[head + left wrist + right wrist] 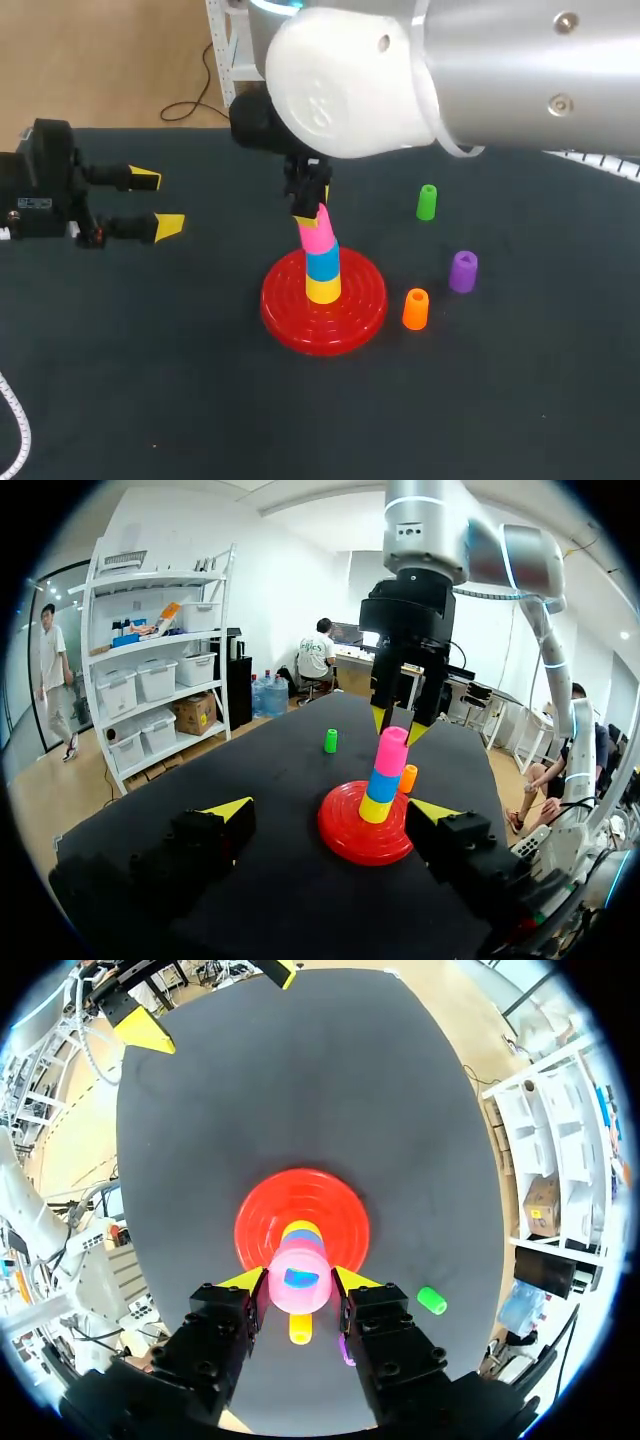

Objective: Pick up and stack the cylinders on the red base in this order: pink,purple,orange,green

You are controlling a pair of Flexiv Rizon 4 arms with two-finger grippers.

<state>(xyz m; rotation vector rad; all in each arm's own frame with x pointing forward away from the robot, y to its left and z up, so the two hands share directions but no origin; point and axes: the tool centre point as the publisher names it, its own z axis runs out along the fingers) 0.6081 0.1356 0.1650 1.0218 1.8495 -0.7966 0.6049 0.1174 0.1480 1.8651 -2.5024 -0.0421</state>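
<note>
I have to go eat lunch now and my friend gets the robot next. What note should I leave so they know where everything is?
Left gripper: open, empty, at the table's left side.
Right gripper: shut on the pink cylinder, which sits slightly tilted on top of the stack.
Stack on the red base: yellow cylinder at the bottom, blue cylinder above it, pink on top.
Purple cylinder, orange cylinder and green cylinder stand on the table right of the base.
Done: pink is at the stack, not yet released.
Left: let go, then add purple, orange, green.

Purple cylinder [345,1347] mostly behind right jaws
</note>
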